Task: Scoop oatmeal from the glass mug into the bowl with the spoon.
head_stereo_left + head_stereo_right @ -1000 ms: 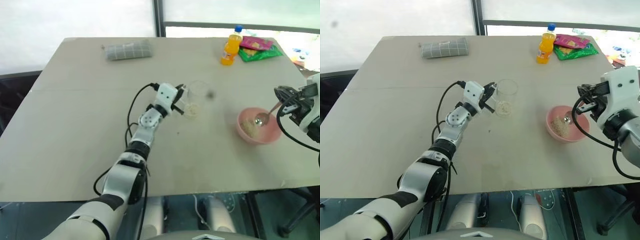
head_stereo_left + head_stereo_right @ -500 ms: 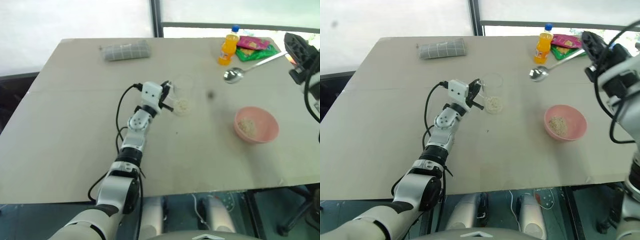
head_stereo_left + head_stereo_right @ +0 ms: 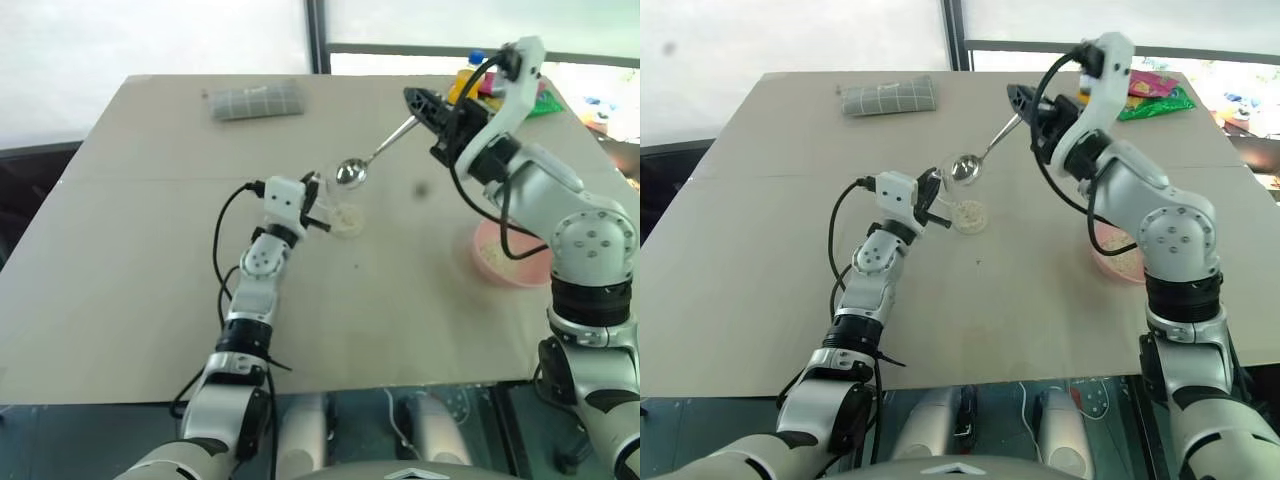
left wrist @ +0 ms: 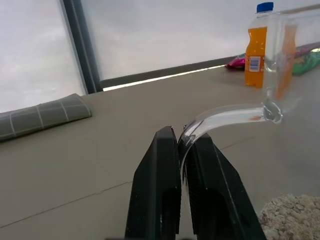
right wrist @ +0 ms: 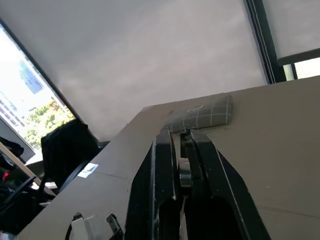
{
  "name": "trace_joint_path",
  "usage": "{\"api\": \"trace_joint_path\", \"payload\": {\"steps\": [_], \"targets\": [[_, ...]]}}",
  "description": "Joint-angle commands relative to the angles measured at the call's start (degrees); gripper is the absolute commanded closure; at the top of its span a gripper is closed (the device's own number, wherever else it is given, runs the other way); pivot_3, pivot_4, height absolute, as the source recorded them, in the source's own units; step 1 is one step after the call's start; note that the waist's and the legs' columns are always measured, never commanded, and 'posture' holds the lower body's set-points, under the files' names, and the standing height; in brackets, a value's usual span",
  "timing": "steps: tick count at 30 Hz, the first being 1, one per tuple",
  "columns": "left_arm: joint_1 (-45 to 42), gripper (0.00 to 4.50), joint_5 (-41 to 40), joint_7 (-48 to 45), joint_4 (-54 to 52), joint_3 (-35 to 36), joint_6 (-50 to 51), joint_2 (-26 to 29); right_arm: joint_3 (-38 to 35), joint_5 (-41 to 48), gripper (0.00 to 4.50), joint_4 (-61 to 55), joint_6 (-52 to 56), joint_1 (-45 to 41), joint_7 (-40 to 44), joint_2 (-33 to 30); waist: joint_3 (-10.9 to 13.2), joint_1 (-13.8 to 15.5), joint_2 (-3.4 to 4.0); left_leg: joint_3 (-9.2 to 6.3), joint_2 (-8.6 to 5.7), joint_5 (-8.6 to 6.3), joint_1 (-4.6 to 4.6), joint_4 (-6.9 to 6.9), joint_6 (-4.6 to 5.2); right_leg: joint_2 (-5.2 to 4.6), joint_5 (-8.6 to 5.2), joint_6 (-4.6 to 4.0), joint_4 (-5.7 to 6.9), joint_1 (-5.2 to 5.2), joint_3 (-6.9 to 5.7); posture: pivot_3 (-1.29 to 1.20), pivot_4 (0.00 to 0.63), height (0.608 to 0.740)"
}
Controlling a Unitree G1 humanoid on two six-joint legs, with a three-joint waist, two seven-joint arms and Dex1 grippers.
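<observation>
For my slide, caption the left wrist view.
Left gripper shut on the glass mug handle, oatmeal inside, orange drink bottle behind.

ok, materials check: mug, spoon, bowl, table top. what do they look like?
Glass mug: clear glass or clear plastic; the orange bottle shows through its wall.
Spoon: polished metal, with a mirror-like shine on the head.
Bowl: probably plastic, opaque pink with a dull sheen.
Table top: matte beige board with a faint seam; the exact material is unclear.
</observation>
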Motion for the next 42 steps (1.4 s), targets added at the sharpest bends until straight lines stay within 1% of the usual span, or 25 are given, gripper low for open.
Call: {"api": "trace_joint_path", "payload": {"steps": [1, 5, 7, 8, 10, 11, 13, 18, 20, 21, 23, 24, 34, 36, 38, 42], "targets": [[0.31, 4.48, -0.31, 0.98, -4.13, 0.35, 0.49, 0.56, 3.15, -8.11, 4.5, 0.71, -0.11, -2.1, 4.58, 0.73, 0.0, -0.08, 0.0, -0.01, 0.01, 0.0, 0.01, 0.0, 0.0, 0.01, 0.0, 0.0, 0.01, 0.0, 0.0, 0.0, 0.15, 0.718], [0.82, 4.48, -0.45, 0.56, -4.59, -0.22, 1.57, 0.74, 5.26, -14.6, 4.5, 2.99, -1.02, -2.89, 7.84, 3.8, 0.0, -0.35, 0.0, -0.02, 0.03, 0.0, 0.01, -0.02, 0.0, 0.04, 0.0, 0.0, 0.05, -0.04, -0.01, 0.0, 0.15, 0.718], [0.8, 4.5, -0.5, -0.27, -4.44, -0.74, 1.71, 0.84, 5.16, -16.99, 3.76, 4.14, -1.3, -3.05, 8.97, 5.27, 0.0, -0.44, 0.0, -0.01, 0.03, 0.05, 0.01, -0.02, -0.09, 0.04, 0.0, 0.0, 0.04, -0.04, -0.01, 0.0, 0.15, 0.718], [0.81, 4.5, -0.57, -0.42, -4.46, -0.84, 1.73, 0.79, 4.85, -17.76, 3.54, 4.38, -1.21, -3.05, 9.47, 5.86, 0.0, -0.43, 0.0, -0.01, 0.03, 0.08, 0.0, -0.01, -0.13, 0.04, 0.0, 0.0, 0.04, -0.04, -0.01, 0.0, 0.15, 0.718], [0.73, 4.5, -0.69, -0.28, -4.45, -0.82, 1.9, 0.65, 4.15, -19.99, 2.7, 4.63, -2.0, -3.07, 10.13, 7.01, 0.0, -0.43, 0.0, -0.01, 0.02, 0.08, 0.0, -0.01, -0.14, 0.03, 0.0, 0.0, 0.03, -0.04, -0.01, 0.0, 0.15, 0.718], [0.84, 4.5, -0.7, -0.14, -4.63, -0.81, 1.94, 0.62, 3.69, -21.03, 2.18, 4.58, -2.31, -3.01, 10.16, 7.53, 0.0, -0.43, 0.0, 0.0, 0.02, 0.08, 0.0, -0.01, -0.14, 0.02, 0.0, 0.0, 0.03, -0.04, -0.01, 0.0, 0.15, 0.718], [1.02, 4.5, -0.78, -0.09, -4.88, -0.8, 1.93, 0.65, 2.37, -22.29, 1.36, 4.47, -2.29, -2.72, 10.0, 8.23, 0.0, -0.45, 0.0, -0.01, 0.02, 0.08, 0.0, -0.01, -0.14, 0.03, 0.0, 0.0, 0.03, -0.04, -0.01, 0.0, 0.15, 0.718], [1.83, 4.5, -1.9, -1.7, -5.38, -0.73, 1.26, 0.97, -0.02, -25.23, 1.36, 3.06, -1.69, -0.81, 9.97, 8.23, 0.0, -0.48, 0.0, -0.01, 0.02, 0.09, 0.0, -0.02, -0.15, 0.02, 0.0, 0.0, 0.03, -0.04, -0.02, 0.0, 0.15, 0.718], [2.23, 3.74, -2.27, -2.61, -5.31, -0.87, 0.55, 1.03, -0.56, -26.28, 1.23, 2.5, -1.33, -0.13, 10.17, 8.44, 0.0, -0.59, 0.0, -0.01, 0.02, 0.08, 0.0, -0.03, -0.15, 0.02, 0.0, 0.0, 0.03, -0.04, -0.02, 0.0, 0.15, 0.718], [2.38, 3.54, -2.31, -2.8, -5.13, -0.91, 0.31, 1.05, -0.78, -26.68, 1.23, 2.23, -1.17, 0.16, 10.23, 8.64, 0.0, -0.69, 0.0, -0.02, 0.02, 0.09, 0.0, -0.04, -0.15, 0.02, 0.0, 0.0, 0.03, -0.04, -0.02, 0.0, 0.15, 0.718], [2.61, 2.57, -2.22, -3.08, -4.65, -0.91, 0.11, 1.15, -1.08, -27.37, 1.23, 1.7, -0.89, 0.76, 10.31, 9.05, 0.0, -1.01, 0.0, -0.01, 0.02, 0.09, 0.01, -0.04, -0.15, 0.02, 0.0, 0.0, 0.03, -0.04, -0.02, 0.0, 0.15, 0.718], [2.73, 2.19, -2.25, -3.23, -4.47, -0.82, -0.02, 1.2, -1.21, -27.69, 1.23, 1.52, -0.76, 0.99, 10.38, 9.29, 0.0, -1.1, 0.0, -0.01, 0.02, 0.09, 0.01, -0.04, -0.15, 0.02, 0.0, 0.0, 0.04, -0.04, -0.02, 0.0, 0.15, 0.718], [6.26, 2.19, -3.4, -5.92, -7.54, -0.45, 1.04, 3.39, -2.61, -29.57, 1.23, -0.81, -0.08, 3.06, 11.74, 10.1, 0.0, -1.41, 0.0, -0.02, 0.03, 0.06, 0.02, -0.05, -0.12, 0.02, 0.0, 0.0, 0.04, -0.04, -0.02, 0.0, 0.15, 0.718], [8.24, 2.19, -4.56, -6.79, -11.31, -0.24, 2.83, 4.18, -2.25, -31.07, 1.23, -3.15, -1.24, 6.2, 12.67, 8.92, -0.01, -1.37, 0.0, -0.02, 0.04, 0.07, 0.02, -0.06, -0.14, 0.02, -0.01, 0.0, 0.03, -0.04, -0.02, 0.0, 0.15, 0.718], [10.91, 2.19, -5.93, -6.99, -17.41, 0.2, 5.84, 5.04, -2.07, -32.5, 1.23, -6.52, -2.69, 10.27, 14.43, 7.36, 0.0, -1.27, 0.01, -0.02, 0.04, 0.08, 0.0, -0.1, -0.15, 0.0, -0.01, 0.0, -0.01, -0.04, -0.03, 0.0, 0.15, 0.718], [18.3, 2.19, -8.58, -7.34, -31.89, 1.17, 13.2, 7.66, -5.33, -30.7, 1.23, -13.52, -3.96, 19.95, 17.93, 5.12, 0.0, -1.31, 0.01, -0.13, 0.04, 0.08, -0.01, -0.12, -0.16, -0.04, -0.01, 0.0, -0.06, -0.05, -0.01, 0.0, 0.15, 0.718]]}}
